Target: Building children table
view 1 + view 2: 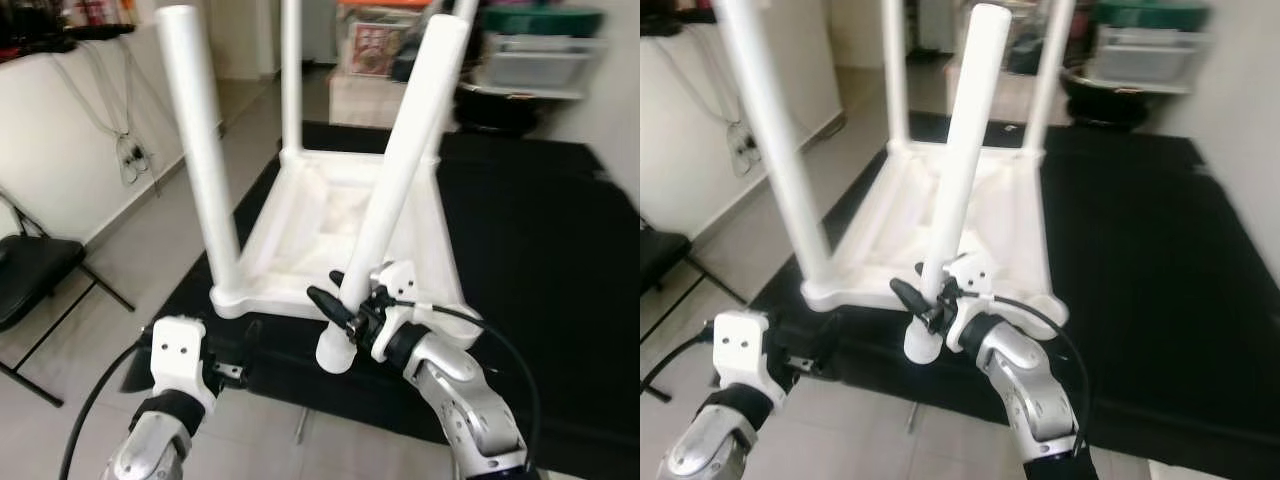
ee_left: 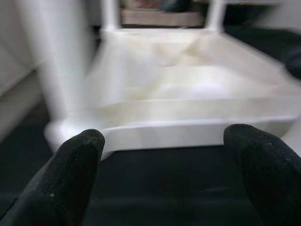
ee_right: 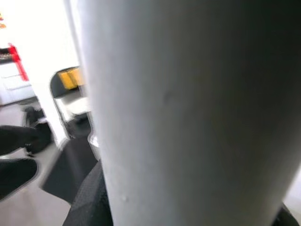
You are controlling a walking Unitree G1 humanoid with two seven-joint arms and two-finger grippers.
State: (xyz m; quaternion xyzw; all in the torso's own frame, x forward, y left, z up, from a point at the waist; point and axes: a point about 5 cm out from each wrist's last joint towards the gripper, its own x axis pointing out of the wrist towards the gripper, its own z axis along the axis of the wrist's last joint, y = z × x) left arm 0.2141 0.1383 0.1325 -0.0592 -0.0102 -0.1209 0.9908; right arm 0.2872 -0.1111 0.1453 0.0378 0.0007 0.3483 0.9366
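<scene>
Upturned white plastic children's table (image 1: 330, 235) lying top-down on black mat (image 1: 540, 250), three round legs standing up from corners. Loose white cylindrical leg (image 1: 400, 180) tilted over near right corner, clamped low down in right tool (image 1: 345, 305). Left tool (image 2: 164, 155) spread apart, just short of table's near edge. Black folding chair (image 1: 30, 275) well off left.

No text, label, brand, number or sign could be read on anything; the background was blurred.

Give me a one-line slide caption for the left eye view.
Right gripper holds the loose fourth leg tilted over the upturned white table.
</scene>
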